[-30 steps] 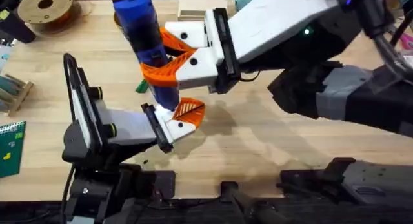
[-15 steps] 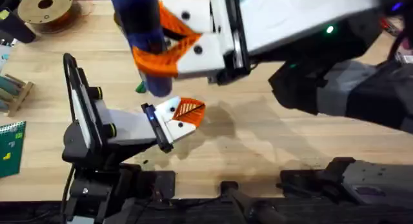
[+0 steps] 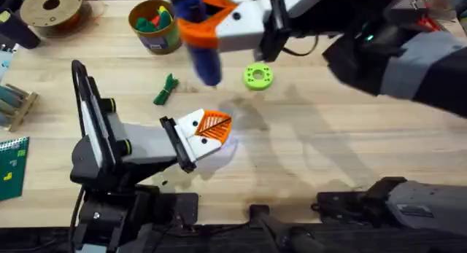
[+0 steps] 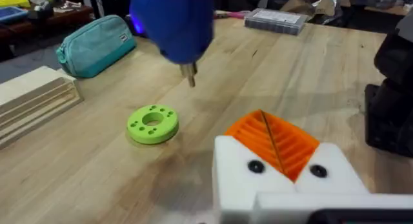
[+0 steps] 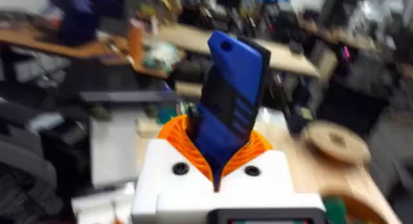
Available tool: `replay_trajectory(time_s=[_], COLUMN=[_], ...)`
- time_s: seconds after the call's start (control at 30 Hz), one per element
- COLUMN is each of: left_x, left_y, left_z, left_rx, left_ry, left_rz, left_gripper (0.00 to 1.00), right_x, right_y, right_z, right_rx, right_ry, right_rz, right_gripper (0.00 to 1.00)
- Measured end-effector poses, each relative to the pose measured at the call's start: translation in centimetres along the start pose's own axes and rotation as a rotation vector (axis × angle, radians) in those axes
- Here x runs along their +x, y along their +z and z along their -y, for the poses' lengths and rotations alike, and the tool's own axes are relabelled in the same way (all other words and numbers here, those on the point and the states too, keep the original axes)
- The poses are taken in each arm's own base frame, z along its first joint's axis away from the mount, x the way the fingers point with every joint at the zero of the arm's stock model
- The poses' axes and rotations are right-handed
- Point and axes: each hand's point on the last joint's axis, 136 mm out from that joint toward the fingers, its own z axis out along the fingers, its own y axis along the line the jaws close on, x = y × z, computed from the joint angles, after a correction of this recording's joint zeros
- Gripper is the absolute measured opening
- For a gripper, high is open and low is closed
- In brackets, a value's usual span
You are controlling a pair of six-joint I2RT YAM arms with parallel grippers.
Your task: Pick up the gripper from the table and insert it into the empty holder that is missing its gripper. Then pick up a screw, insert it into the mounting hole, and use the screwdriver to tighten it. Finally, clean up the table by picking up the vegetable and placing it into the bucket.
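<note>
right gripper [image 3: 208, 23] clamped on screwdriver [image 3: 201, 49]; left gripper [image 3: 211, 129] together; no legible writing.

— What can't you make out?
— The screwdriver [image 3: 198, 34] is blurred and cut off at the top edge overhead.
— And the bucket [image 3: 155, 25]?
— Partly hidden behind it.

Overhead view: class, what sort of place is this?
Probably a robotics lab or maker workshop: a filament spool on the wooden table, a blue screwdriver held by the right end effector.
</note>
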Motion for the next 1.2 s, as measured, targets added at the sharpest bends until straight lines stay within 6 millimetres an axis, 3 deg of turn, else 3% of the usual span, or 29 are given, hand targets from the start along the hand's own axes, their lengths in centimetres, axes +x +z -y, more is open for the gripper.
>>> replay_trajectory(time_s=[0.17, 0.47, 0.7, 0.87, 1.03, 1.2], left_x=[0.0, 0.0, 0.0, 0.0, 0.0, 0.0], left_y=[0.0, 0.0, 0.0, 0.0, 0.0, 0.0], left_z=[0.0, 0.0, 0.0, 0.0, 0.0, 0.0], left_rx=[0.000, 0.000, 0.000, 0.000, 0.000, 0.000], left_ry=[0.000, 0.000, 0.000, 0.000, 0.000, 0.000], left_rz=[0.000, 0.000, 0.000, 0.000, 0.000, 0.000], left_gripper=[0.004, 0.004, 0.004, 0.004, 0.004, 0.004], right_x=[4.2, 8.9, 14.4, 16.0, 18.3, 23.1], right_y=[-4.4, -13.0, -19.5, -23.9, -26.9, -29.2], right_z=[3.9, 8.8, 10.0, 11.5, 12.3, 12.3], right_rx=[0.131, 0.385, 0.539, 0.599, 0.554, 0.428], right_ry=[0.062, 0.061, -0.053, -0.245, -0.351, -0.380], right_rz=[-0.154, -0.421, -0.811, -1.102, -1.305, -1.475], right_gripper=[0.007, 0.007, 0.007, 0.007, 0.007, 0.007])
